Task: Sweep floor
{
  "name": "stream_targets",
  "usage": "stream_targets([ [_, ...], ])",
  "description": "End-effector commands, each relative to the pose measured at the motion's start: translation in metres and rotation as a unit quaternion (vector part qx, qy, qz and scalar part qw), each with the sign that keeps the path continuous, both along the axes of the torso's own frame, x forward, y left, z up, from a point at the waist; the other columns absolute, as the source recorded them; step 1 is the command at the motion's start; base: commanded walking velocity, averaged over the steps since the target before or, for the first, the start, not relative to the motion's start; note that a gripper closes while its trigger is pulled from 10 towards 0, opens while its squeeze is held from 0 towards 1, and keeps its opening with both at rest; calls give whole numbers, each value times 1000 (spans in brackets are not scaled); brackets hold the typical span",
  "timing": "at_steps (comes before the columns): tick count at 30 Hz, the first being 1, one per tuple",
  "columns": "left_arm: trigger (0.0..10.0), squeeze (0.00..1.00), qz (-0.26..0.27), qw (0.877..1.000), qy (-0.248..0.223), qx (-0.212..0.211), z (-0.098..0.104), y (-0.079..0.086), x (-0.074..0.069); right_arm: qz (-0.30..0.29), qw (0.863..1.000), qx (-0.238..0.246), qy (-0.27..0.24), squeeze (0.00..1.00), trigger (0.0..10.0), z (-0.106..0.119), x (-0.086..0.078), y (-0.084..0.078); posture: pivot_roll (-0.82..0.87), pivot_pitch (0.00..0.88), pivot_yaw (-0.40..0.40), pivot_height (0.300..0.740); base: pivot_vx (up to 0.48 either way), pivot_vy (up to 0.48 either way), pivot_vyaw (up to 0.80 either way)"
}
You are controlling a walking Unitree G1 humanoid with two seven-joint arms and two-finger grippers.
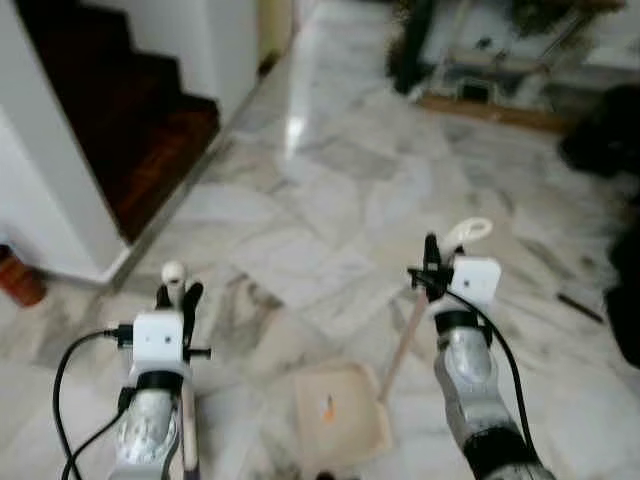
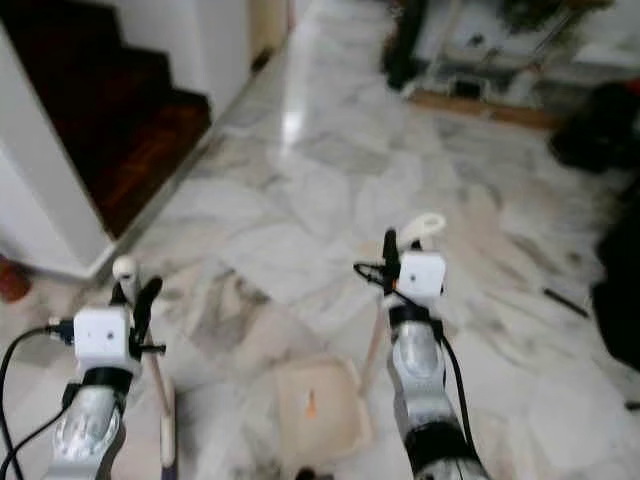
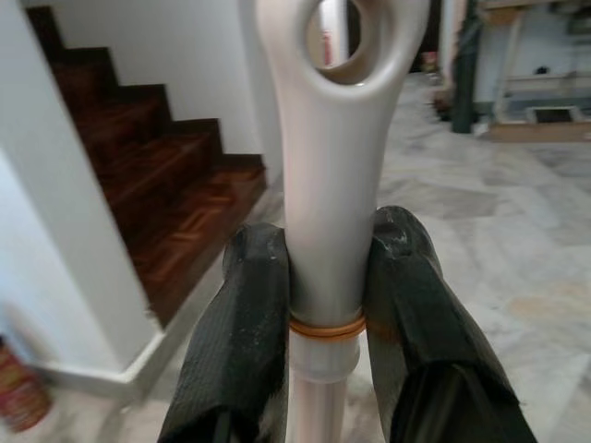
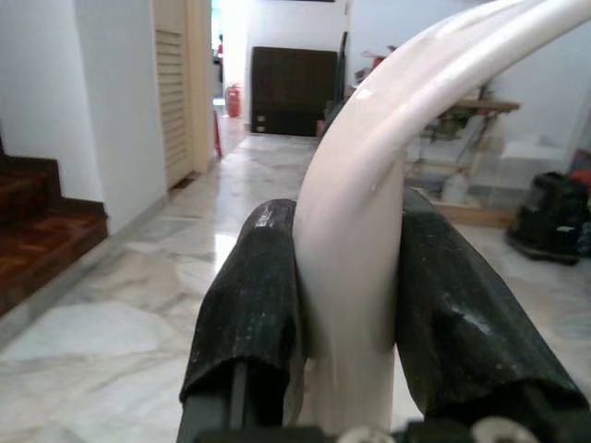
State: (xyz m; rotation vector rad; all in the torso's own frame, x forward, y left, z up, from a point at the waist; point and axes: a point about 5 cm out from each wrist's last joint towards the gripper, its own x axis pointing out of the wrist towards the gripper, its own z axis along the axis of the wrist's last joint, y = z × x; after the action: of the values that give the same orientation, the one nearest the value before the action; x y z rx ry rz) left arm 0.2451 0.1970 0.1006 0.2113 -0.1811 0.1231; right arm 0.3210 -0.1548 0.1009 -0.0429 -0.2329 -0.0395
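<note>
My left gripper is shut on the cream broom handle, whose looped top sticks up above the fingers. The handle's pole runs down past my left arm. My right gripper is shut on the curved cream dustpan handle; its loop end pokes up beside the fingers. That handle's pole slants down to the beige dustpan lying flat on the marble floor between my arms. A small orange scrap lies in the pan.
Dark wooden stairs rise at the left behind a white wall. A red-brown object stands by the wall's foot. Shelving and clutter line the far right, with dark shapes at the right edge. Marble floor stretches ahead.
</note>
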Motion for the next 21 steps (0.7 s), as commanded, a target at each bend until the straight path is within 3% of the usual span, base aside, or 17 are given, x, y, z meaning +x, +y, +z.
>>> stream_targets([
  [1, 10000, 0, -5, 1000, -21, 1, 7, -3, 2, 1, 1000, -1, -23, 0, 10000, 10, 2, 0, 31, 84, -37, 740, 0, 0, -800],
  [18, 10000, 0, -5, 1000, -28, -10, 9, -1, 5, 1, 1000, -2, -27, 0, 10000, 13, 2, 0, 20, 89, -35, 740, 0, 0, -793],
  [21, 10000, 0, -7, 1000, -29, -11, 10, -2, 6, 1, 999, -5, -32, 0, 10000, 13, 1, 0, 21, 91, -34, 740, 0, 0, 0],
])
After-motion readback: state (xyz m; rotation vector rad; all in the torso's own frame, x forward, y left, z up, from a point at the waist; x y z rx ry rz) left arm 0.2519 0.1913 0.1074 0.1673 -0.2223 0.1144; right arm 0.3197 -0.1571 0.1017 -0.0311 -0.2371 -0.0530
